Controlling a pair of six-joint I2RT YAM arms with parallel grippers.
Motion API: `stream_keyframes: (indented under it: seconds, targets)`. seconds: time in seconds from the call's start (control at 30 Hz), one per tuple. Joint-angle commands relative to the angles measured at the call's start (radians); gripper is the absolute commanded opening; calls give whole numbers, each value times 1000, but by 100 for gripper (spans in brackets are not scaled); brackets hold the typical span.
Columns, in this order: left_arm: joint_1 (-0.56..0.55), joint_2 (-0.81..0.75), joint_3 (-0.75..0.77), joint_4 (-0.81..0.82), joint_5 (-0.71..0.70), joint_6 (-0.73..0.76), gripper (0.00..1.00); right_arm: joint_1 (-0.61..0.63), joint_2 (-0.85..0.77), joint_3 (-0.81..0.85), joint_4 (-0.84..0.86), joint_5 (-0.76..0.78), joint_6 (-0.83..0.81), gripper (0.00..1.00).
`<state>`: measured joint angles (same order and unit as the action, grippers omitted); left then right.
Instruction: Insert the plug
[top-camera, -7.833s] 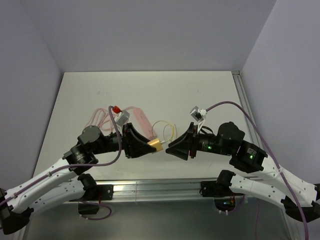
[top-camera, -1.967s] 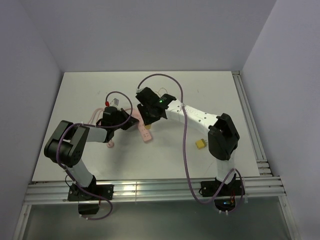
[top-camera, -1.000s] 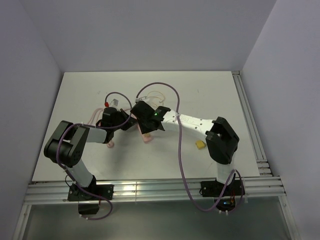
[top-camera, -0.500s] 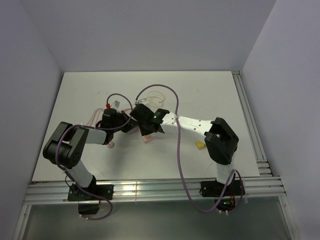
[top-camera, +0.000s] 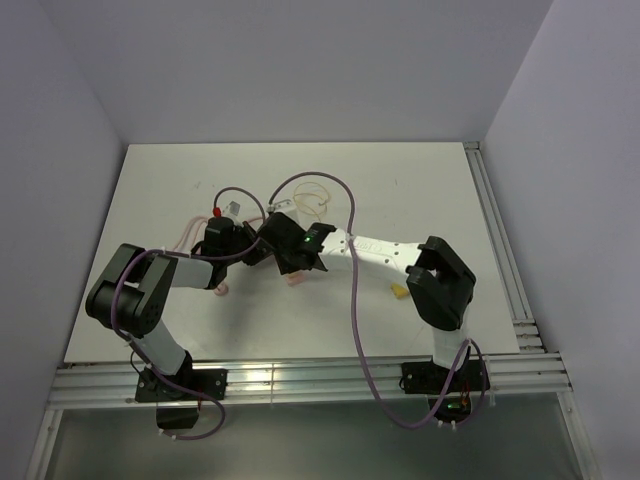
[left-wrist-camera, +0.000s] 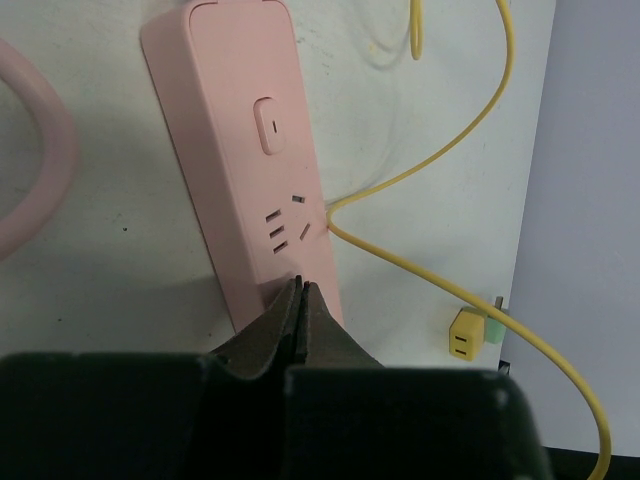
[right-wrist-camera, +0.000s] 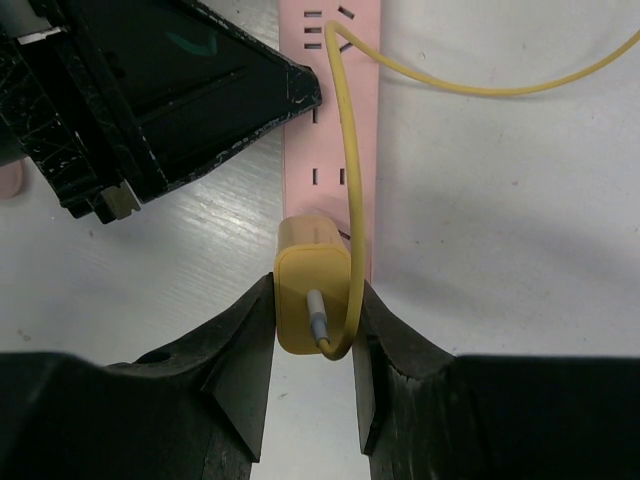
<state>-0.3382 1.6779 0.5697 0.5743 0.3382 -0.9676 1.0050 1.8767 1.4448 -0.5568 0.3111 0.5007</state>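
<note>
**Robotics lab test cell**

A bare white table (top-camera: 420, 190) stands boxed in by plain pale walls (top-camera: 300, 70) on three sides. An aluminium rail (top-camera: 300, 378) runs along its near edge, where the left arm (top-camera: 128, 292) and the right arm (top-camera: 380, 247) are mounted, each trailing purple cables (top-camera: 352, 300).

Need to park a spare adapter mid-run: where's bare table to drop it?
Free: far-right table, between the right arm and side rail; also the near-edge middle. Crowded: centre-left, both jaws over the pink power strip, yellow cable behind, pink cord left.
</note>
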Motion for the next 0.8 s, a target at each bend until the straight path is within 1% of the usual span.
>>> stream_keyframes:
  seconds: [0.0, 0.23, 0.33, 0.53, 0.7, 0.77]
  targets:
    - [-10, 22, -39, -186, -22, 24, 0, 12, 10, -17, 52, 42, 9, 0]
    - [-10, 22, -42, -186, -19, 24, 0, 17, 25, -18, 14, 120, -10, 0]
    - [-10, 23, -44, -186, -21, 23, 0, 15, 27, -15, 11, 94, -36, 0]
    - [-10, 25, -42, -183, -15, 21, 0, 17, 62, 3, 0, 85, -36, 0]
    - [-10, 31, -37, -189, -16, 21, 0, 32, 113, 17, -18, 118, -13, 0]
    - [-10, 32, -40, -185, -16, 17, 0, 46, 110, -17, 9, 135, 2, 0]
